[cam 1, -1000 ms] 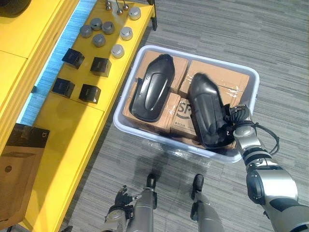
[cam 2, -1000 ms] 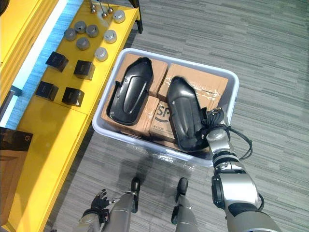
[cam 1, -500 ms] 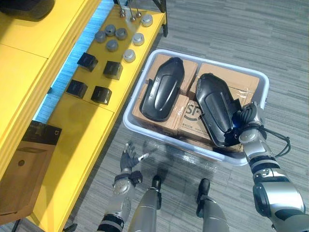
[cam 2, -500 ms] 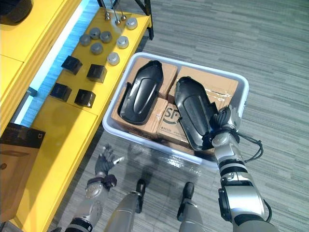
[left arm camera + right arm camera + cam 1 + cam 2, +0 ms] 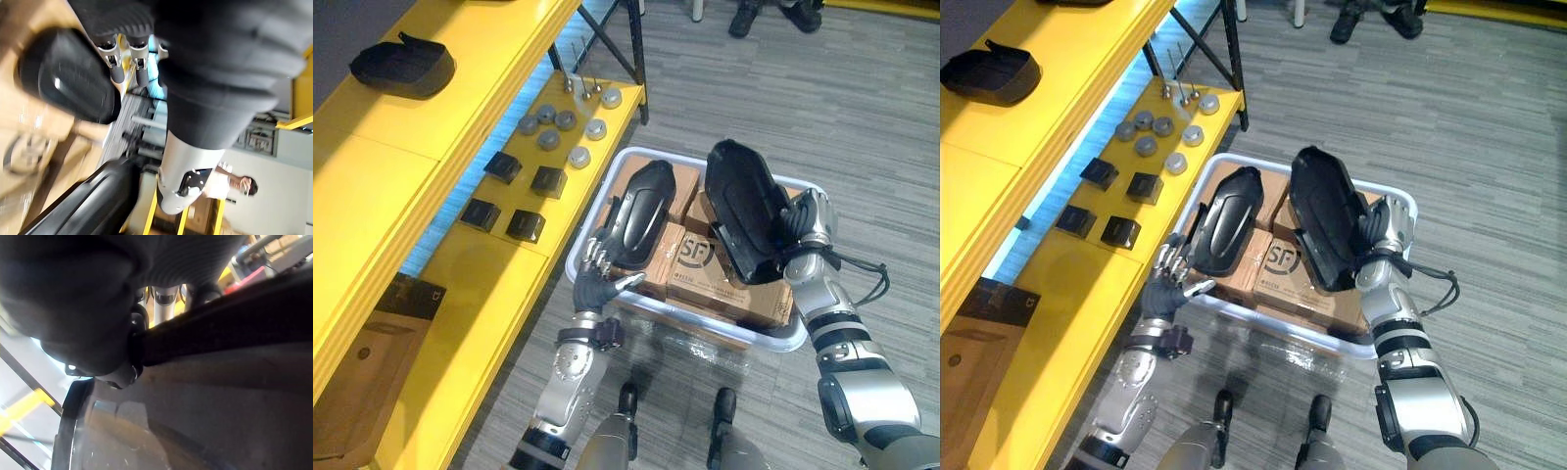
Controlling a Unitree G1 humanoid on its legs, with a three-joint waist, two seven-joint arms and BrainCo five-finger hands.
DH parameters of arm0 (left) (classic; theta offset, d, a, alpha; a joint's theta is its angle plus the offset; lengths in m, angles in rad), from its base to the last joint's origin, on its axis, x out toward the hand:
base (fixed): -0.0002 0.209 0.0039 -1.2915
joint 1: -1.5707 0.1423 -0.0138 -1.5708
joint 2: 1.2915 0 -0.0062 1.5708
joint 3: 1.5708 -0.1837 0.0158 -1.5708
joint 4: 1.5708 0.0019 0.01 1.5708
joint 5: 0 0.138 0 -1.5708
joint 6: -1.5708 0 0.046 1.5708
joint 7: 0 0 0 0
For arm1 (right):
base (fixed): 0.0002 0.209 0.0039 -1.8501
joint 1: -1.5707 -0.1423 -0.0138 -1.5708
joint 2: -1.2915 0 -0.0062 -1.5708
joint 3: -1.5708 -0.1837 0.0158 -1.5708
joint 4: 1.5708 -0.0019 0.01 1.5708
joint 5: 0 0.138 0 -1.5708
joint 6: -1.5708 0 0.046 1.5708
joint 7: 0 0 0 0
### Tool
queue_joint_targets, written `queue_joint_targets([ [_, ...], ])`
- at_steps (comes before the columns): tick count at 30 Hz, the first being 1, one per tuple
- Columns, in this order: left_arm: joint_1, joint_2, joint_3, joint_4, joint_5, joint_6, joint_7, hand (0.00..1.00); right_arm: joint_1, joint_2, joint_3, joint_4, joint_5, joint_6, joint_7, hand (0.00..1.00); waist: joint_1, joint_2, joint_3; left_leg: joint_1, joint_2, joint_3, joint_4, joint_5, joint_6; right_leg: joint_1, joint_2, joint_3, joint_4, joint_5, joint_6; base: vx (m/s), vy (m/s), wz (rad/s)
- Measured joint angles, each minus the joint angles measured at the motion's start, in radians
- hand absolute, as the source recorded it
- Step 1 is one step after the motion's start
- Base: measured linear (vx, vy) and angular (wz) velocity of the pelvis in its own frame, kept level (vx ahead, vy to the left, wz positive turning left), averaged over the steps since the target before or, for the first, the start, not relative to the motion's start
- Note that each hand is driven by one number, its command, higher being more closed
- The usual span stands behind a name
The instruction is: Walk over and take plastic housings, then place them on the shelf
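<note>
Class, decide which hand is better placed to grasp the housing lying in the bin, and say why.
Left. The left hand is open beside the lying housing; the right hand grips the raised housing.

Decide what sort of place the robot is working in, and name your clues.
Probably a factory or warehouse parts-stocking area: long yellow shelves carry rows of small grey metal caps and black blocks, and a white bin on the floor holds black plastic housings on cardboard boxes.

A white tub (image 5: 734, 328) sits on the grey carpet floor (image 5: 862, 117), packed with cardboard boxes (image 5: 695, 264). Beside it lie grey round caps (image 5: 548, 139), small black boxes (image 5: 549, 180) and a brown carton (image 5: 372, 362). A person's shoes (image 5: 744, 15) stand beyond.
</note>
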Motion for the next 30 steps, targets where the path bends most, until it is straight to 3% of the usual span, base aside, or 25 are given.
queue_joint_targets([
  [2,-0.05,0.001,-0.014,0.081,-0.039,0.009,0.001,0.0,-0.034,0.037,0.017,-0.008,0.0,0.001,-0.006,1.0,-0.008,-0.031,-0.025,0.032,0.008,0.02,-0.043,0.019,-0.006,0.019,0.01,0.013,-0.042,0.021,-0.006,0.05,-0.03,-0.21],
  [5,-0.102,-0.001,-0.015,0.18,-0.083,0.022,0.006,0.0,-0.036,0.087,0.05,-0.055,0.001,0.009,-0.009,1.0,-0.026,-0.054,-0.067,0.068,0.016,0.04,-0.083,0.032,-0.011,0.038,0.02,0.032,-0.07,0.03,-0.011,0.05,-0.028,-0.21],
  [9,-0.136,-0.015,-0.013,0.207,-0.115,0.036,0.024,0.0,-0.005,0.132,0.057,-0.177,0.002,0.013,-0.011,1.0,-0.048,-0.06,-0.101,0.123,0.025,0.063,-0.124,0.033,-0.012,0.07,0.03,0.046,-0.085,0.031,-0.012,0.03,-0.006,-0.16],
  [15,-0.138,-0.05,-0.012,0.208,-0.113,0.037,0.047,0.0,0.184,0.21,0.085,-0.432,-0.001,0.014,-0.038,1.0,-0.052,-0.083,-0.195,0.199,0.038,0.1,-0.174,0.035,-0.016,0.108,0.046,0.085,-0.107,0.031,-0.012,0.05,0.008,-0.19],
  [21,-0.148,-0.064,-0.012,0.236,-0.05,0.041,0.092,0.0,0.337,0.285,0.149,-0.589,-0.005,0.012,-0.047,1.0,-0.074,-0.1,-0.237,0.248,0.041,0.119,-0.21,0.033,-0.019,0.139,0.051,0.093,-0.119,0.032,-0.012,0.02,0.022,-0.05],
  [27,-0.149,-0.082,-0.006,0.236,-0.078,0.041,0.114,0.0,0.446,0.318,0.235,-0.706,-0.005,-0.033,-0.04,1.0,-0.076,-0.116,-0.271,0.272,0.044,0.127,-0.228,0.031,-0.022,0.162,0.054,0.099,-0.142,0.039,-0.014,0.01,0.011,-0.03],
  [30,-0.149,-0.077,-0.003,0.236,-0.159,0.03,0.109,0.0,0.45,0.324,0.267,-0.716,-0.003,-0.048,-0.038,1.0,-0.075,-0.118,-0.274,0.294,0.044,0.146,-0.236,0.03,-0.023,0.169,0.056,0.117,-0.142,0.039,-0.013,0.02,0.024,-0.15],
])
